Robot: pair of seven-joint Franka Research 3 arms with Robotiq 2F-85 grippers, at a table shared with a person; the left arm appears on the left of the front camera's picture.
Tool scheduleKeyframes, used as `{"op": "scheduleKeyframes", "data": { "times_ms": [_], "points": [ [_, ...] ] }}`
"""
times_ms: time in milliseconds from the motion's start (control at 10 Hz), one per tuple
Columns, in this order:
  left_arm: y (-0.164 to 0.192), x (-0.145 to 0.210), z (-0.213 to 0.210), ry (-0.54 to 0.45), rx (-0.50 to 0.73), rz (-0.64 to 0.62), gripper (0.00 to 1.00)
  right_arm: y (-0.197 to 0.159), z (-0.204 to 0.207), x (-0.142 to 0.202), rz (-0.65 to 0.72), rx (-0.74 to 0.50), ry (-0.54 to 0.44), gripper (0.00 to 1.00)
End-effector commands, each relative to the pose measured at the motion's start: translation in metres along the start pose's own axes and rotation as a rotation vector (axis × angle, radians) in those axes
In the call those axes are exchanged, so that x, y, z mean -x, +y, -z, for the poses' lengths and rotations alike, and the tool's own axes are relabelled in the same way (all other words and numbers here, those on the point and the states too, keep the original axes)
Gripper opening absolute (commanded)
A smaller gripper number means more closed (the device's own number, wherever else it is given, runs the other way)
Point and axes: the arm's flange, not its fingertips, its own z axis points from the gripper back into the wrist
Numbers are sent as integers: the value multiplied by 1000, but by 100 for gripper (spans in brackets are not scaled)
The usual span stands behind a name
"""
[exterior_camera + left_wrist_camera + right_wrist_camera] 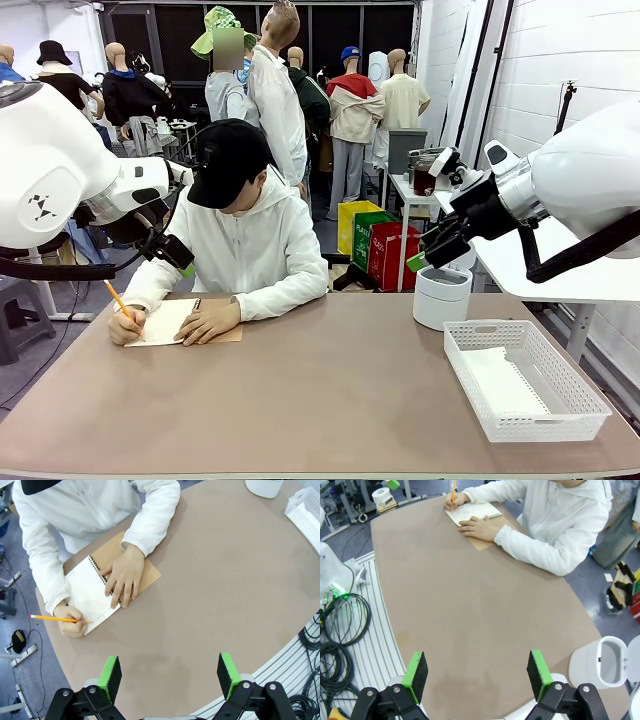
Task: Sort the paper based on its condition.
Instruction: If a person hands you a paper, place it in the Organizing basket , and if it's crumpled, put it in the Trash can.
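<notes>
A person at the far side writes with an orange pencil (pixel 118 298) on the white page of a spiral notebook (pixel 165 322) with a brown kraft cover (pixel 150 572); the other hand (pixel 122 577) rests on it. A smooth white sheet, seemingly paper (pixel 500 382), lies flat inside the white mesh basket (pixel 585 400) at the right. My left gripper (pixel 170 675) hangs open and empty high above the table, below the notebook (pixel 87 592) in its wrist view. My right gripper (pixel 477 672) is open and empty too, raised over the table's right side (pixel 425 258).
A white round bin (pixel 441 295) with an open top stands behind the basket, also seen in the right wrist view (pixel 605 662). The brown tabletop (pixel 320 390) stretches wide between notebook and basket. Cables (pixel 342 625) lie off the table's near edge.
</notes>
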Motion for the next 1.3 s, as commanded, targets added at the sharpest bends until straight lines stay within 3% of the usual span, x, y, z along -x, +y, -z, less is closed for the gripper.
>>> {"op": "scheduleKeyframes", "data": {
  "times_ms": [0,1200],
  "points": [
    [1,1,0,0,1,-1,100,0,0,0,-8,-1,2,100],
    [1,1,0,0,1,-1,100,0,0,0,-8,-1,2,100]
  ]
}}
